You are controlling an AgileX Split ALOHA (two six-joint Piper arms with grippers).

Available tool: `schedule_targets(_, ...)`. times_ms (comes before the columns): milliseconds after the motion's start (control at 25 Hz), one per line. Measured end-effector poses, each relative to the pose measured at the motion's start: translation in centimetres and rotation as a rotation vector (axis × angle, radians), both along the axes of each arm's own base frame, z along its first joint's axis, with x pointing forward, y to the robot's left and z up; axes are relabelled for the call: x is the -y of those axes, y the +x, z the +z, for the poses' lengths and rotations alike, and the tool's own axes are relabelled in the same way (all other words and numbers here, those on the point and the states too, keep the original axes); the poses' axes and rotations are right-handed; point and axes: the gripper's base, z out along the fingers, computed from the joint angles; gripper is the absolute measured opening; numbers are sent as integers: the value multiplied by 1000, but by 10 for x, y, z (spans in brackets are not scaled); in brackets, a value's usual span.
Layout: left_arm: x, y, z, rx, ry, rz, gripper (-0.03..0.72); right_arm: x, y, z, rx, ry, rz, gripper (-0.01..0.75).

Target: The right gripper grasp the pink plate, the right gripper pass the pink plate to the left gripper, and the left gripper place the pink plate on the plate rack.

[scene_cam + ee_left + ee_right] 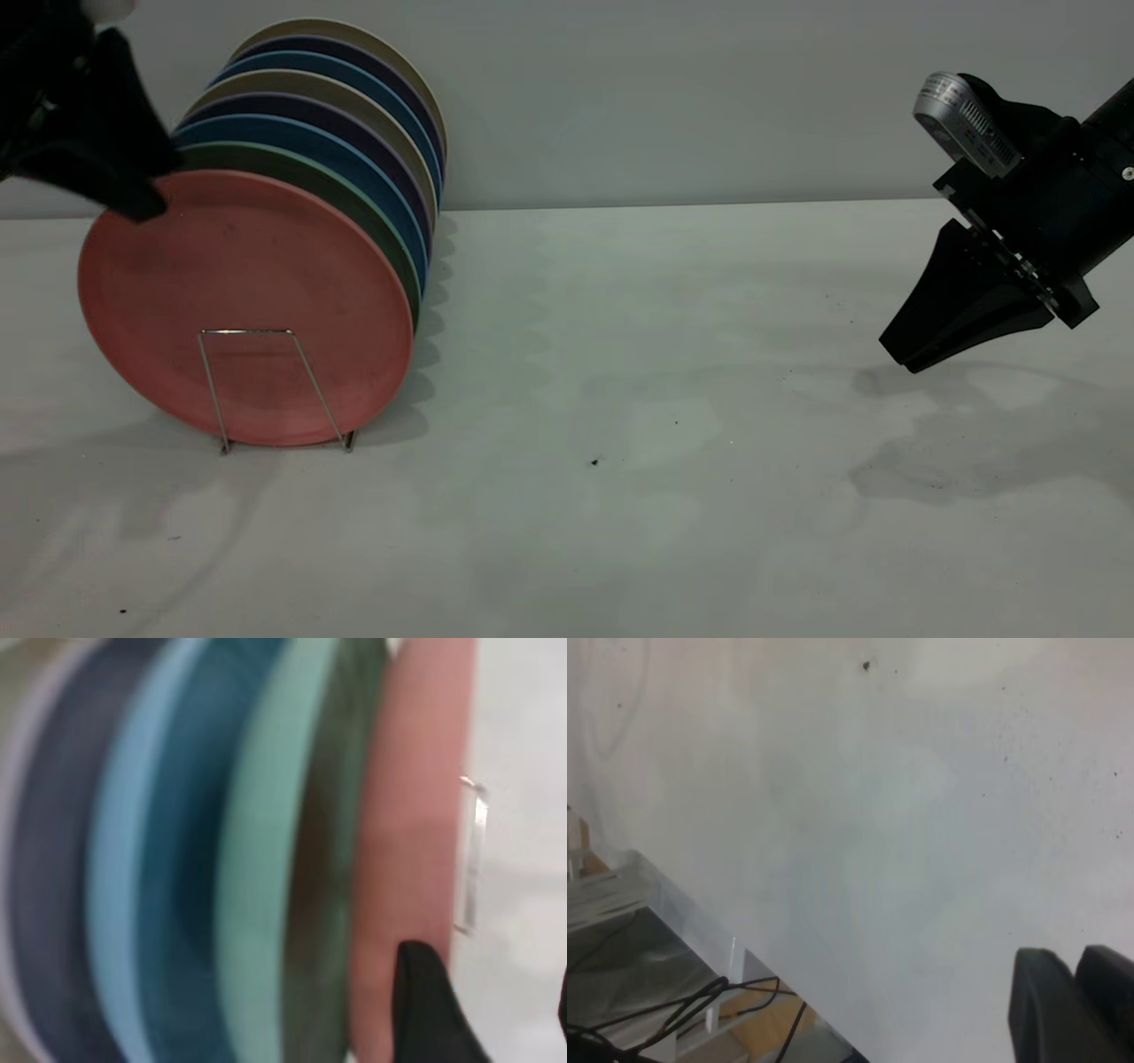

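Note:
The pink plate (pixel 239 301) stands upright at the front of a row of plates, held behind the front loop of the plate rack (pixel 246 331). My left gripper (pixel 142 208) is at the plate's upper left rim. In the left wrist view the pink plate (pixel 407 859) shows edge-on, with the rack's wire (pixel 478 850) beside it. One black finger (pixel 430 1010) lies against the plate's front edge. The left gripper (pixel 492 997) is open, with the pink plate's rim at its fingers. My right gripper (pixel 899 354) hovers far to the right above the table, shut and empty (pixel 1076 961).
Behind the pink plate stand several more plates (pixel 354 115) in green, blue, purple and beige, packed close together. A wall rises behind the white table (pixel 620 399). In the right wrist view the table's edge (pixel 726 943) shows, with cables below it.

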Motion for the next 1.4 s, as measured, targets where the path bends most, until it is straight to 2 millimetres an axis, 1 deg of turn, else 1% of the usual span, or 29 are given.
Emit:
schedule_targets(200,0,-8,5,-94,-38,109,393,0,0,0,0,0,0,68)
schedule_targets(280,0,-11,13,-120,-78,201,393,0,0,0,1,-1,-1,68)
schedule_targets(360,-1,-14,26,-94,-116,296,393,0,0,0,4,-3,-3,68)
schedule_targets(480,-4,-14,50,3,-190,471,393,1,2,-1,16,-17,-11,68)
schedule_targets(600,-10,-20,74,33,-328,696,393,2,1,-2,13,-35,-8,68)
schedule_targets(720,-19,-35,93,-40,-493,971,393,-4,-2,1,-4,-105,24,68)
schedule_targets(800,-24,-48,101,-98,-520,1108,393,-14,-6,9,2,-204,59,68)
schedule_targets(880,-30,-61,104,-150,-460,1211,393,-28,-10,25,49,-345,108,68)
schedule_targets(1000,-41,-78,106,-179,-313,1341,393,-46,-19,55,127,-562,138,68)
schedule_targets(1080,-45,-89,108,-178,-256,1389,393,-52,-27,77,172,-688,128,68)
schedule_targets(1160,-45,-102,109,-164,-261,1399,393,-53,-37,103,214,-787,114,70)
schedule_targets(1240,-42,-121,110,-135,-293,1392,393,-49,-49,127,218,-831,84,78)
schedule_targets(1280,-41,-130,110,-122,-310,1387,393,-46,-57,140,220,-837,72,82)
schedule_targets(1400,-37,-166,107,-80,-343,1377,393,-36,-91,176,249,-823,40,100)
